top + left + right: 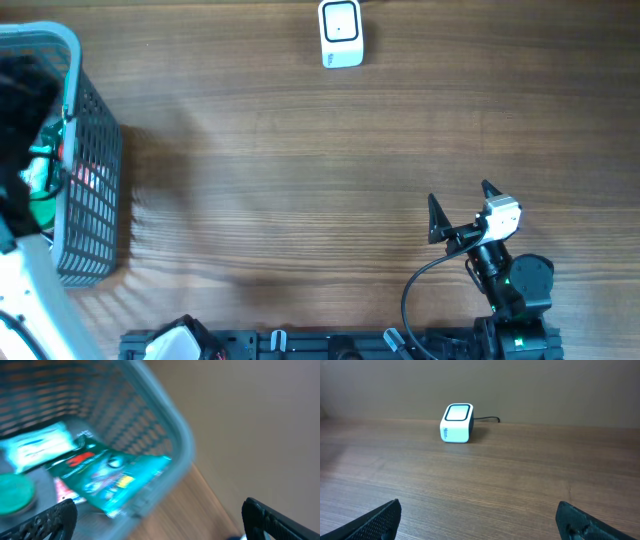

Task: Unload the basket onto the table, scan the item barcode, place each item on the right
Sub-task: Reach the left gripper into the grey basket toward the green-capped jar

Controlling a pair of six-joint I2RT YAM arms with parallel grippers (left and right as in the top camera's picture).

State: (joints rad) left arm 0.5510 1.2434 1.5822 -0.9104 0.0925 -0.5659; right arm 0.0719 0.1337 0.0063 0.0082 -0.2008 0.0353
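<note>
white scanner [341, 33], teal packet [117, 482] in basket [181, 436]

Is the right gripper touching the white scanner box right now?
Apart. The overhead view shows the right gripper well short of the scanner, with bare table between them.

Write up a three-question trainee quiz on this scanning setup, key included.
1. True or false: the barcode scanner stands on the table, outside the basket.
2. Multiple choice: the right gripper is A) open and empty, B) shut on a box, C) inside the basket.
3. Fill in: the teal packet lies in the ____.
Key: 1 true; 2 A; 3 basket.
</note>
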